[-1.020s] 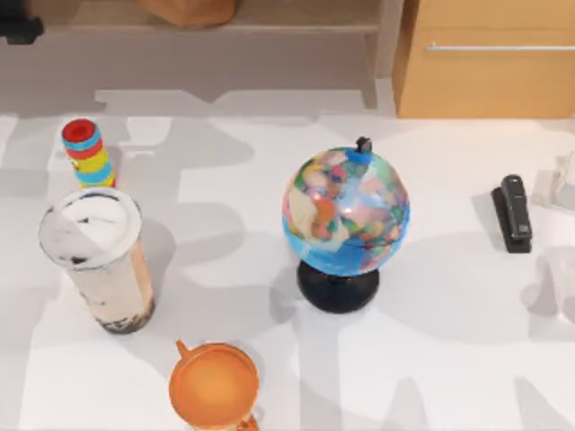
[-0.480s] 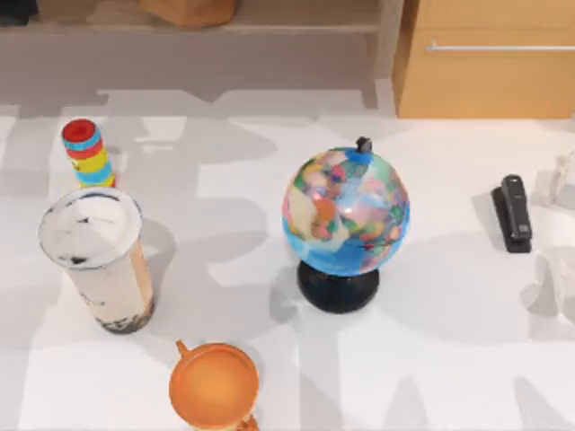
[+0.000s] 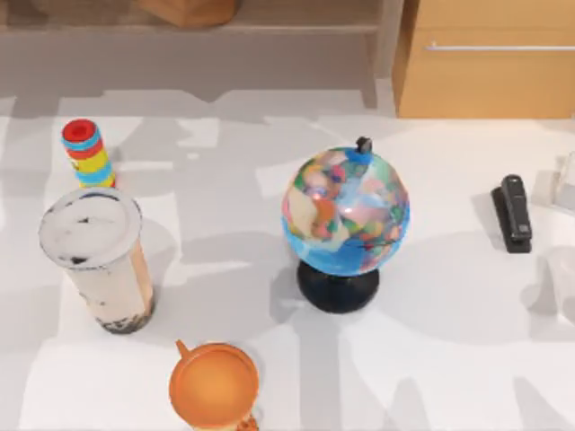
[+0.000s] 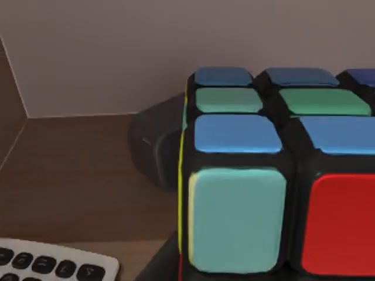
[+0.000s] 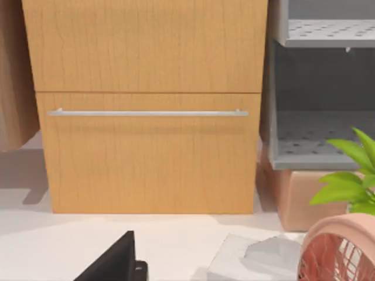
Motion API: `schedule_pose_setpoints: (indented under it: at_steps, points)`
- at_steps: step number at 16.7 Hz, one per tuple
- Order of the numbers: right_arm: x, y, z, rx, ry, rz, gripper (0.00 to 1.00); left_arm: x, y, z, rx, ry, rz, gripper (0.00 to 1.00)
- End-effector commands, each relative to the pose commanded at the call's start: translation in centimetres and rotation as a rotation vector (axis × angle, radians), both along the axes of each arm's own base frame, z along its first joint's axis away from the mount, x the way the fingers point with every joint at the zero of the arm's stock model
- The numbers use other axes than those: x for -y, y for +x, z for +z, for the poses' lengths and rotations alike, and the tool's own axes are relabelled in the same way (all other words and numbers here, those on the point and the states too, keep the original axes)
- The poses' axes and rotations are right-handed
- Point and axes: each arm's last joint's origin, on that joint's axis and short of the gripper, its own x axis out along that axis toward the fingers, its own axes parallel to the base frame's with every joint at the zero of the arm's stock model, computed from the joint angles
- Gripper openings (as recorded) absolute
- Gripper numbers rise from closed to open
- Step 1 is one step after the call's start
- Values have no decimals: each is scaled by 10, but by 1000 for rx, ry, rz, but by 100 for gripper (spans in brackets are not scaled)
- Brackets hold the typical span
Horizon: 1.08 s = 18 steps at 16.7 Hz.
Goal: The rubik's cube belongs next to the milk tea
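Standing upright near the table's left edge, the milk tea (image 3: 97, 260) carries no readable label. Open tabletop (image 3: 225, 224) lies between it and the globe (image 3: 346, 215); a striped cylinder (image 3: 87, 153) stands behind, an orange mug (image 3: 214, 386) nearer. The left wrist view has the cube (image 4: 275, 175) close against the camera, above brown wood, a keypad (image 4: 53, 263) beside. Neither claw's opening can be told.

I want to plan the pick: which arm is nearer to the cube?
Left. The cube sits right in front of the left wrist camera, on a brown surface. The right arm faces the drawers by the stapler, away from it.
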Motion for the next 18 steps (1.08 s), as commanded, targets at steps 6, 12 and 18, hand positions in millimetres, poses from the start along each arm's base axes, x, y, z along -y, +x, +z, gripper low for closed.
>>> schedule_pose_setpoints:
  at_steps: [6, 12, 18]
  points:
    - [0, 0, 0, 0, 0, 0, 100, 5, -42, -12, -497, -18, 23, 0]
    - [0, 0, 0, 0, 0, 0, 100, 13, -99, -58, -1087, -32, 51, 0]
    - [0, 0, 0, 0, 0, 0, 100, 21, -126, -76, -1342, -17, 51, 0]
